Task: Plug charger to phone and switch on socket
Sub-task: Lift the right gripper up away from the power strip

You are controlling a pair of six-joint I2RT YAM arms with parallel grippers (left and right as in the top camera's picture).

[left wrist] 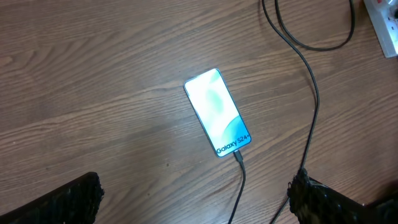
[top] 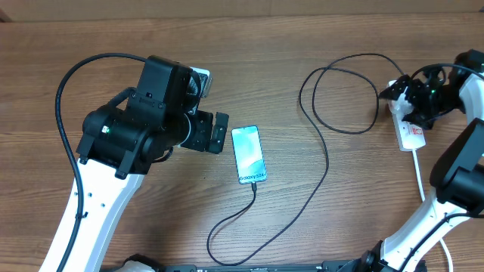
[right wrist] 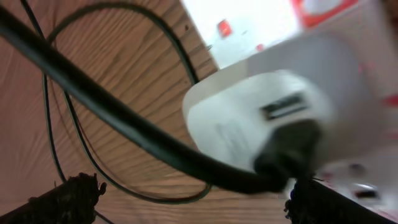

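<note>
Since the connector tip already sits in the lower end of the phone point(top: 248, 153), which lies lit at the centre of the overhead frame, I judge that only the switch is left to do. The charger point(top: 327, 162) runs from there down to the bottom edge, climbs right of centre, and loops at upper right before it reaches the socket point(top: 412, 134) at the far right edge.

My right gripper point(top: 407, 97) hangs over the upper end of that strip. Its fingers point(right wrist: 68, 199) are spread wide in the wrist view and grip nothing. I cannot tell whether they touch the strip. That view is blurred: a white adapter block point(right wrist: 267, 118) with the black plug in it fills the middle, and a small red switch point(right wrist: 224, 28) shows near the top.

The left gripper point(top: 218, 133) waits just left of the phone, also spread and empty.

My worries are these. An off-centre press could push the light strip across the table point(top: 151, 30), drag the cable and pull the tip out of the phone. A finger could snag the loop or knock the plug loose. With this blur I could press the wrong spot.
</note>
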